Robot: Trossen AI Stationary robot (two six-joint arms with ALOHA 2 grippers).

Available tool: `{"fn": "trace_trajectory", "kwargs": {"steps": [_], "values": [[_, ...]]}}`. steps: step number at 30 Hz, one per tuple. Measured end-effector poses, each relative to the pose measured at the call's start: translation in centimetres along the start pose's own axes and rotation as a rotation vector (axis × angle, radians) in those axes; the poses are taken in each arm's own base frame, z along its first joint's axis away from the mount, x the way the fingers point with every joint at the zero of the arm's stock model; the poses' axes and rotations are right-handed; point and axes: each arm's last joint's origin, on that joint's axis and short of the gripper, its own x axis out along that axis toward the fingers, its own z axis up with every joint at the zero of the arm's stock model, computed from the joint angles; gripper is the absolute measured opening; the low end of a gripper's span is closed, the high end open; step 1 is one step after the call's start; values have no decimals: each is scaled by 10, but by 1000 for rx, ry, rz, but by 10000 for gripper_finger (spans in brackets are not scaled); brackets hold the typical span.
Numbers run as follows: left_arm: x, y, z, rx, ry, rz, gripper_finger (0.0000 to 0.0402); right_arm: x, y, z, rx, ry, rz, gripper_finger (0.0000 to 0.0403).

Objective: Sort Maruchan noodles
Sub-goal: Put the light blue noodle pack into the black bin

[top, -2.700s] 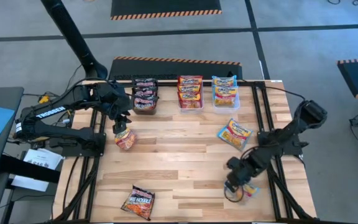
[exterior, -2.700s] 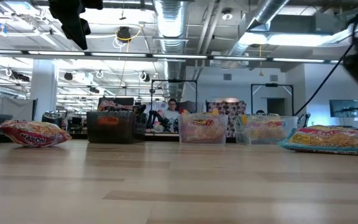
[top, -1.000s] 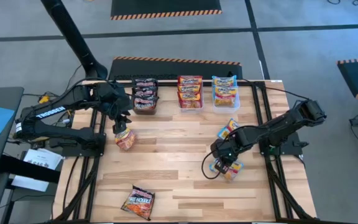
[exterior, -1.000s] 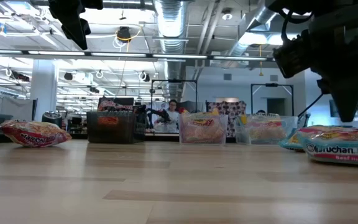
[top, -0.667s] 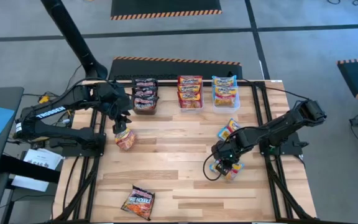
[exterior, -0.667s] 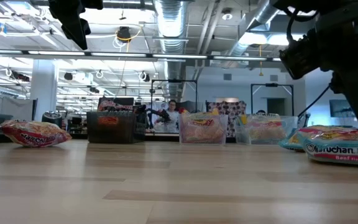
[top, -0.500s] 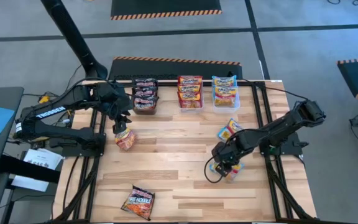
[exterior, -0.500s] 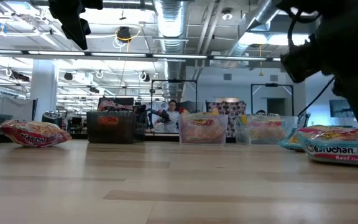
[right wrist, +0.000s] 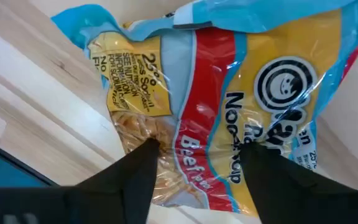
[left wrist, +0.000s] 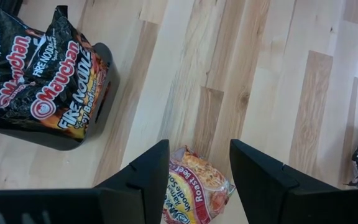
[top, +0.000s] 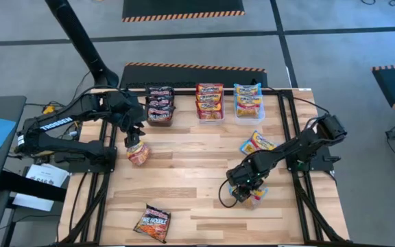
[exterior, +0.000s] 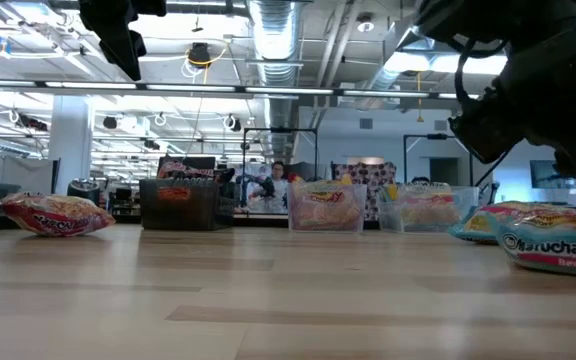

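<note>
At about 7 o'clock near your edge of the surface [top: 197,171] you have a dark packet [top: 152,222] lying flat, well apart from everything else. At roughly 5 o'clock your right gripper [top: 244,193] sits low over a blue-and-yellow beef packet [right wrist: 229,106], its jaws part open and closing, one on each side of the packet. Just beyond it, at 3 o'clock, a second blue-and-yellow packet [top: 258,143] lies alone. Over at 9 o'clock your left gripper [left wrist: 197,180] hangs above a red-orange roast beef packet [left wrist: 194,193]; its jaws stand partly apart well above the packet, and they do not touch it. Farthest from you, in a row from 11 to 1 o'clock, stand three bins: a black bin [top: 160,105] with dark Fire Noodle packets [left wrist: 36,74], a clear bin [top: 210,101] of red-orange packets, and another clear bin [top: 248,100] of blue-yellow ones. In the room beyond the surface a person [exterior: 276,180] sits.
</note>
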Motion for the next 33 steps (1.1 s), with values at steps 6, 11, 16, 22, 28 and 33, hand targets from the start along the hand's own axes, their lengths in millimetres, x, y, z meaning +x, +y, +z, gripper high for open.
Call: {"fn": "trace_trajectory", "kwargs": {"steps": [6,11,16,22,28,33], "values": [[0,0,0,1,0,0,155,0,3,2,20,-20,43,154],[0,0,0,0,0,0,155,2,6,2,-11,-22,67,60],[0,0,0,1,1,0,155,0,7,2,-74,-31,84,9],[0,0,0,1,1,0,155,-15,19,-2,-178,-87,62,4],[0,0,0,1,1,0,155,-42,28,-7,-211,-199,-62,2],[0,0,0,1,1,0,155,-62,32,-15,-261,-233,-176,2]]}}
